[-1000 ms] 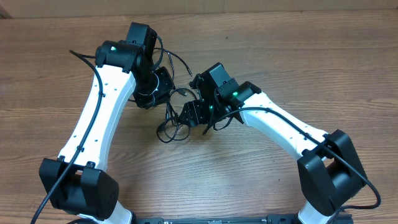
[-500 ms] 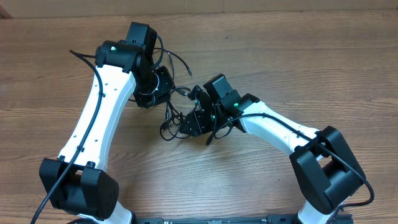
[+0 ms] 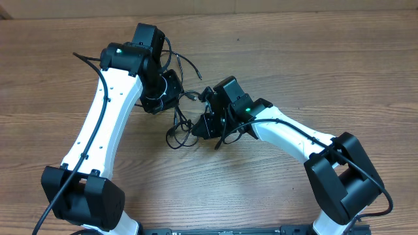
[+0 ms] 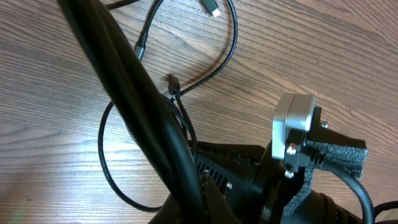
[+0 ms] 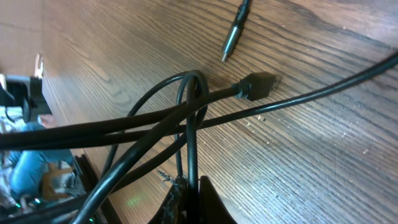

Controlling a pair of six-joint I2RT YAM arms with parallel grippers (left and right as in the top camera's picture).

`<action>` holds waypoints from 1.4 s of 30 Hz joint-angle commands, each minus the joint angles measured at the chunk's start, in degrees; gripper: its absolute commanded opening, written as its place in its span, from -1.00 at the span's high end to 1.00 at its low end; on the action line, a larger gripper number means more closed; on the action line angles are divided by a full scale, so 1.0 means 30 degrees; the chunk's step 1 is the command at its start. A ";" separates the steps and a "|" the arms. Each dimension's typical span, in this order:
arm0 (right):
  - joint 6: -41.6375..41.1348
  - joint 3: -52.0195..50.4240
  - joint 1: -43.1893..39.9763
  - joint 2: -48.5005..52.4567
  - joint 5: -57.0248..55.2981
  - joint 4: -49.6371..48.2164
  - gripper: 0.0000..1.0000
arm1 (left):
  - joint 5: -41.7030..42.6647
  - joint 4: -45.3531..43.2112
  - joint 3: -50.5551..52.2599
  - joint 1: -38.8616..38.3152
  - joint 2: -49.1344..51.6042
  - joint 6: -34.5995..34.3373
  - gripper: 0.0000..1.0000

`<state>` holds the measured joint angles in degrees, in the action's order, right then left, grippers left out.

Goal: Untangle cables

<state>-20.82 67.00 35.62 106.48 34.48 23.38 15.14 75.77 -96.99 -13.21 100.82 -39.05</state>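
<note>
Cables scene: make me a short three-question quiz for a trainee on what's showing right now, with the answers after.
1. True or false: the right gripper stands wide open above the cables.
2. What do the cables lie on? A, a wooden table; B, a metal tray; C, a cloth.
3. In the right wrist view, how many loose plug ends show on the wood?
Key: 1, false: it is shut on the cables. 2, A. 3, two.

White-shelled arms (image 3: 98,124) with black joints (image 3: 81,196), green lights (image 3: 118,49).
</note>
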 commanded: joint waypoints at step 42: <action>-0.4532 0.0692 -0.0583 -0.4830 0.1260 -0.2550 0.92 | -0.1115 0.0590 0.0175 -0.0109 -0.0386 -0.0058 0.91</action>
<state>-31.31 67.48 34.76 93.38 37.06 17.58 12.99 77.38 -96.99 -13.21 100.82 -39.07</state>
